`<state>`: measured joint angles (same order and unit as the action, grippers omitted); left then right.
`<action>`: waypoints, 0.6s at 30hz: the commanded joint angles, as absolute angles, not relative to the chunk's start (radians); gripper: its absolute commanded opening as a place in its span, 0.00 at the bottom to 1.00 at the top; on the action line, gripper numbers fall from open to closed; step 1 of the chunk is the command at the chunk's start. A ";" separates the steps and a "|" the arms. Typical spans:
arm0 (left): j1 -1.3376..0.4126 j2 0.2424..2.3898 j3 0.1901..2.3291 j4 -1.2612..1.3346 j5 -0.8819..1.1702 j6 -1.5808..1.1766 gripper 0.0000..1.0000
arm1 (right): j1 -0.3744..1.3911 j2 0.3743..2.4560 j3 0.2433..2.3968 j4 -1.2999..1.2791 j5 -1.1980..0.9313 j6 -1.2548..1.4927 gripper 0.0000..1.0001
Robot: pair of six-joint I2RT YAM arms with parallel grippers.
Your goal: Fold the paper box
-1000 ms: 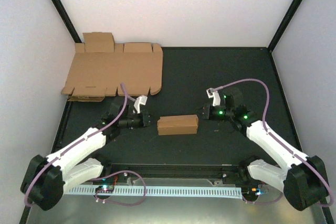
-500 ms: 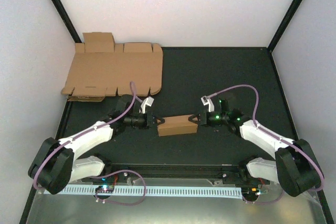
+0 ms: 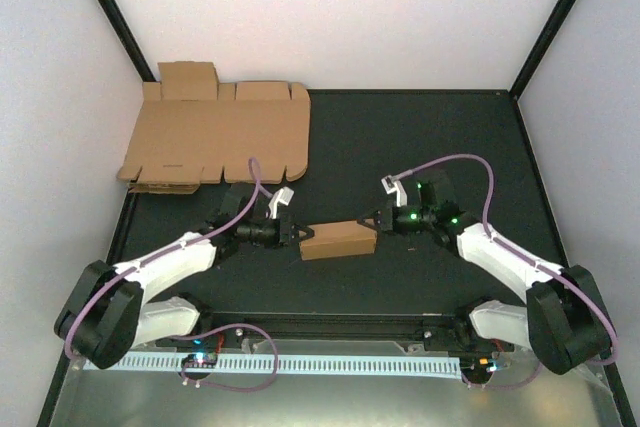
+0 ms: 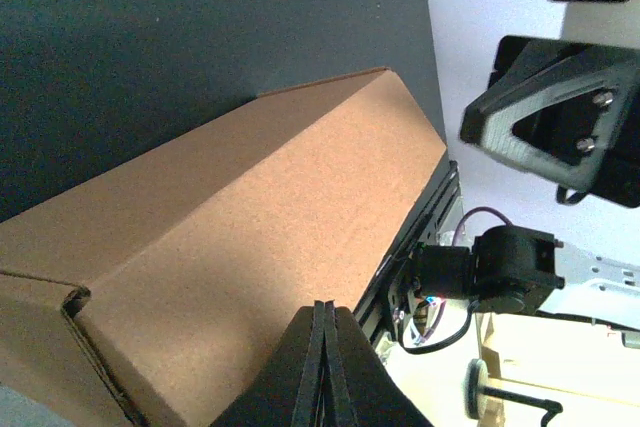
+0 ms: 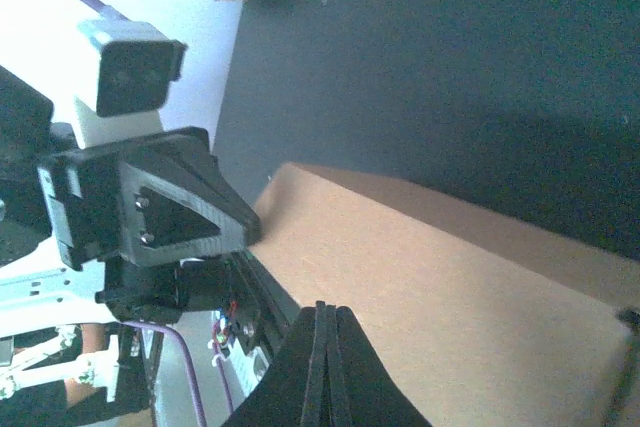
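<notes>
The paper box [image 3: 338,240] is a small closed brown cardboard block lying on the black mat between the two arms. It fills the left wrist view [image 4: 230,247] and the right wrist view [image 5: 450,287]. My left gripper [image 3: 297,235] is shut, its tips against the box's left end with nothing between them [image 4: 327,309]. My right gripper [image 3: 374,221] is also shut and empty [image 5: 327,309], its tips at the box's right end. Each wrist view shows the other gripper beyond the far end of the box.
Larger flat brown cardboard sheets [image 3: 215,137] lie at the back left of the mat, near the left wall. A black rail and a white slotted strip [image 3: 300,362] run along the near edge between the arm bases.
Both arms have swung inward a little, and their shut tips now touch the two ends of the box. The box has shifted slightly.
</notes>
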<state>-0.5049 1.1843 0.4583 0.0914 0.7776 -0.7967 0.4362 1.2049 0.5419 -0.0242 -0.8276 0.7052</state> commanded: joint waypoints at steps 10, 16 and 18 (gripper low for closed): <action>-0.497 1.189 0.520 0.010 0.736 -0.744 0.02 | 0.407 1.284 0.572 -0.030 -0.826 0.653 0.02; -0.494 1.255 0.426 0.140 0.744 -0.770 0.01 | 0.406 1.351 0.490 0.072 -0.839 0.676 0.02; -0.495 1.268 0.410 0.166 0.751 -0.777 0.02 | 0.406 1.360 0.483 0.078 -0.836 0.672 0.02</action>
